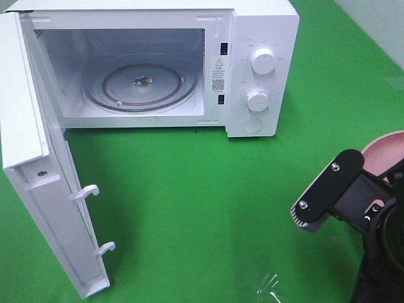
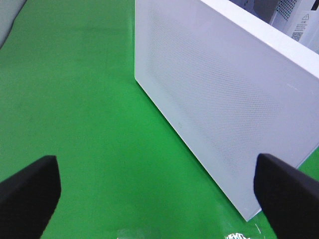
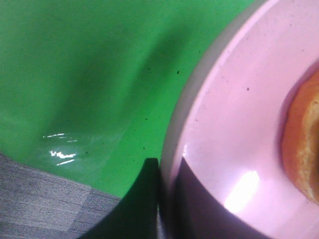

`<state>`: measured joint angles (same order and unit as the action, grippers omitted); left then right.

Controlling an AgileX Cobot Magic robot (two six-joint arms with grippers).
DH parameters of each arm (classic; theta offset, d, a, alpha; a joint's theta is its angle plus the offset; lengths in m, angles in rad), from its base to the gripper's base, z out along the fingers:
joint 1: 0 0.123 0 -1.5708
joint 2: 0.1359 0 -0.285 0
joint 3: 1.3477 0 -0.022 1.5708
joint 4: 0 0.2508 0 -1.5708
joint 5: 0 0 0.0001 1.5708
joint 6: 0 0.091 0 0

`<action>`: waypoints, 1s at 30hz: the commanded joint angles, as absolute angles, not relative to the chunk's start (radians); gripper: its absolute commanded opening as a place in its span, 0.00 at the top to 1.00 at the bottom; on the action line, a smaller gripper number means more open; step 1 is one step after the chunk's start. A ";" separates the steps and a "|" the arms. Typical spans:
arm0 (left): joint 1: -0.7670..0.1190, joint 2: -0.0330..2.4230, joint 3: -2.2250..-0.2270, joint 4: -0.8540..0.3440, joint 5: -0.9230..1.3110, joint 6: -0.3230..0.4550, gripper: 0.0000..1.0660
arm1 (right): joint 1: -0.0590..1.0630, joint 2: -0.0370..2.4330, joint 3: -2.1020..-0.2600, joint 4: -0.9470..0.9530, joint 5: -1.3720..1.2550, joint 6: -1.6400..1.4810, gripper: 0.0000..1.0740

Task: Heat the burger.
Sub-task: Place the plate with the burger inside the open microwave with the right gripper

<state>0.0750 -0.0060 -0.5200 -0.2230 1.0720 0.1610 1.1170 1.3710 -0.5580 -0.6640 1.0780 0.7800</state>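
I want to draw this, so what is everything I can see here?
microwave: one, white, at the back, door open.
turntable: one, clear, inside the microwave.
knobs: two, white, on the microwave's front.
cloth: one, green, under everything.
plate: one, pink, at the right edge.
burger: one, brown bun showing, on the plate.
left gripper: one, black, open, beside the door.
right gripper: one, black, shut on the plate's rim.
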 commanded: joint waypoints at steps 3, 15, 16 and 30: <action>0.072 -0.021 -0.518 -0.226 1.074 0.159 0.08 | 1.225 1.361 -0.554 -0.715 1.184 0.781 0.99; 0.072 -0.021 -0.518 -0.226 1.074 0.159 0.08 | 1.304 1.361 -0.554 -0.743 1.187 0.770 0.98; 0.072 -0.021 -0.518 -0.226 1.074 0.159 0.08 | 1.304 1.361 -0.554 -0.753 1.187 0.752 0.98; 0.072 -0.021 -0.518 -0.226 1.074 0.159 0.08 | 1.304 1.361 -0.555 -0.878 1.118 0.647 1.00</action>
<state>0.0750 -0.0060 -0.5200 -0.2230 1.0720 0.1610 1.3030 1.3710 -0.5580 -0.8100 1.0900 0.6670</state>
